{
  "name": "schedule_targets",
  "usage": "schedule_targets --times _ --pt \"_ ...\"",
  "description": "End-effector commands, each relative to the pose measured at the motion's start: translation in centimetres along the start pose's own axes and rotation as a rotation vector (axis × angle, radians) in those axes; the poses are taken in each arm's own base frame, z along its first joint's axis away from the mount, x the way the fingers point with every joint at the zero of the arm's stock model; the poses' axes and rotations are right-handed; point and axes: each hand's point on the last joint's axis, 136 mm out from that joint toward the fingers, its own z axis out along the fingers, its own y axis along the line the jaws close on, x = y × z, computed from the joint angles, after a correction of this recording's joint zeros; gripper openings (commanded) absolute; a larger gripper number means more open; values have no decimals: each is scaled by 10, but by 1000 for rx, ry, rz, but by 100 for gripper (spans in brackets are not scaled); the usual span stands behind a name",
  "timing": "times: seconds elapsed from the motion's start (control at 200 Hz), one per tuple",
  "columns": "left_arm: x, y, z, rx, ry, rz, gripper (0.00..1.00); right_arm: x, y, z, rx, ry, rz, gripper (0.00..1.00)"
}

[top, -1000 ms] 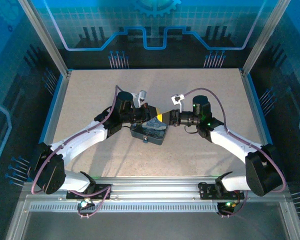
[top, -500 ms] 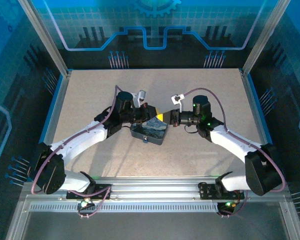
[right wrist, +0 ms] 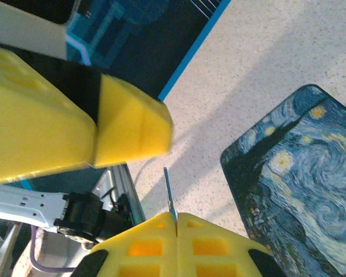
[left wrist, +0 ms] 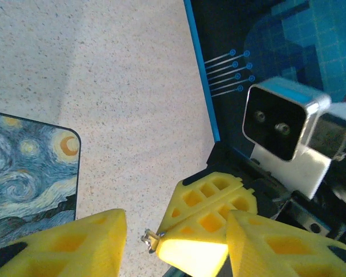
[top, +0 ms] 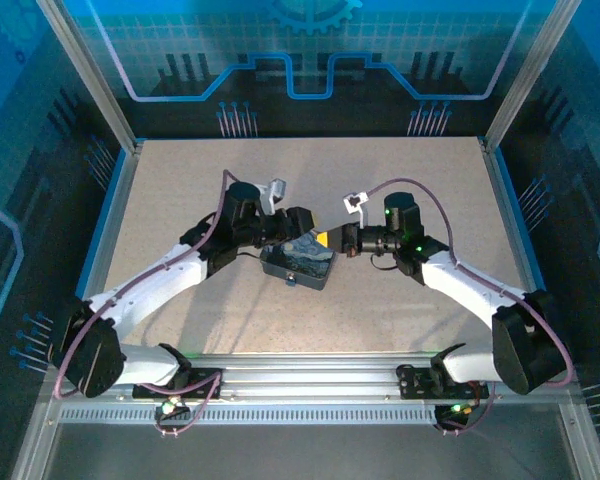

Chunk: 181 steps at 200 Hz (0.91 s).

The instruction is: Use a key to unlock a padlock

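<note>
Evidently little is done yet: the right gripper [right wrist: 176,219] is pinched fully together on the key [right wrist: 168,191], a thin bluish sliver poking out past its fingertips, close to the swirl-printed case [right wrist: 300,190]. The left gripper [left wrist: 177,224] is spread wide to either side of those fingertips and grips nothing I can see. Reaching the lock, inserting and turning all seem left to do; the small padlock hangs at the case's front edge, and the key's buried end and teeth are unreadable.

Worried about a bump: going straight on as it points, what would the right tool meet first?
Probably a yellow finger of the left tool, just beyond the key's tip; depth is unclear.
</note>
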Motion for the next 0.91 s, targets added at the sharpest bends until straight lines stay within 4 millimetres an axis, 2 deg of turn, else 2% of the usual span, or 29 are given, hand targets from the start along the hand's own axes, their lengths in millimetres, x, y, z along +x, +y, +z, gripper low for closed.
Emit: schedule_targets --times 0.0,0.155,0.255,0.41,0.71,0.9 --pt "-10 1 -22 -29 -54 25 56 2 3 -5 38 8 -23 1" --pt "-2 26 -43 -96 -83 12 67 9 -3 -8 97 21 -8 1" --pt "11 44 -53 -140 -87 6 76 14 -7 -7 130 26 13 1" --pt "34 71 -61 -187 -76 -22 81 26 -17 -2 186 50 60 2" --pt "78 111 -61 -219 10 -43 82 43 -43 9 250 86 164 2" --pt "89 121 -55 -158 -3 18 81 45 -55 20 263 89 197 2"
